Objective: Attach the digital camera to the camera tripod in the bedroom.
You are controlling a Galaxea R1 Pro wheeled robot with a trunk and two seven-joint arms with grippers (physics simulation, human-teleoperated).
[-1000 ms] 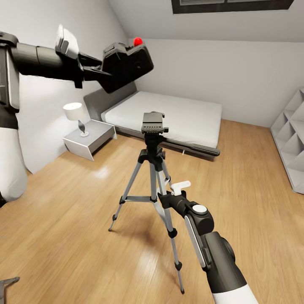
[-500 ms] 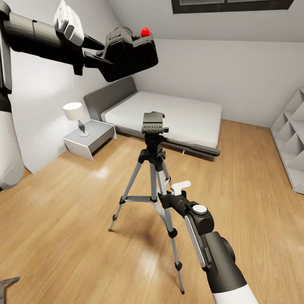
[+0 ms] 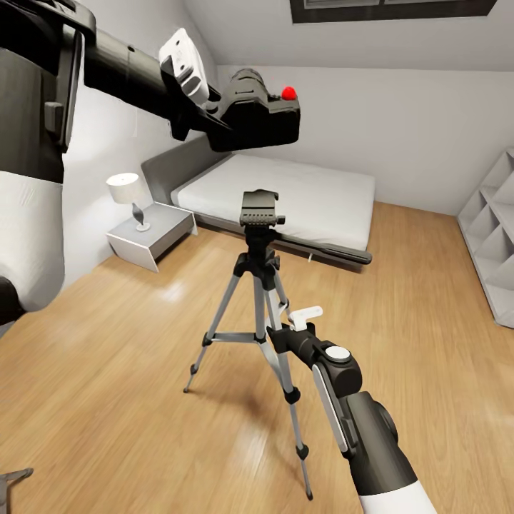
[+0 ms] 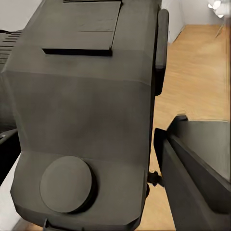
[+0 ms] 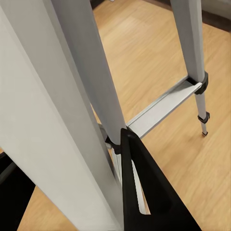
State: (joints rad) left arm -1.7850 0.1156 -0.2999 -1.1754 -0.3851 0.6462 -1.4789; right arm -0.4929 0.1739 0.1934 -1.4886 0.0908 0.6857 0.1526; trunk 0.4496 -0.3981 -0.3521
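The black digital camera (image 3: 258, 119) with its red button (image 3: 289, 92) hangs high in the head view, held in my left gripper (image 3: 211, 118), which is shut on its side. It hovers above and slightly left of the camera tripod's head plate (image 3: 258, 207), with a clear gap between them. Up close, the camera body (image 4: 86, 106) sits against one dark finger (image 4: 192, 178). The camera tripod (image 3: 260, 285) stands on the wood floor in front of the bed. My right gripper (image 3: 280, 330) is shut on a silver tripod leg (image 5: 72, 96), with a black finger (image 5: 144, 192) beside it.
A low grey bed (image 3: 285, 193) with a white mattress lies behind the tripod. A nightstand (image 3: 151, 232) with a lamp (image 3: 127, 191) stands at the left wall. White shelves (image 3: 496, 235) line the right side. A skylight (image 3: 385, 8) sits in the sloped ceiling.
My left arm has carried the camera to the right and a little lower, closer to above the tripod head, and turned it more level. The right arm and tripod have not moved.
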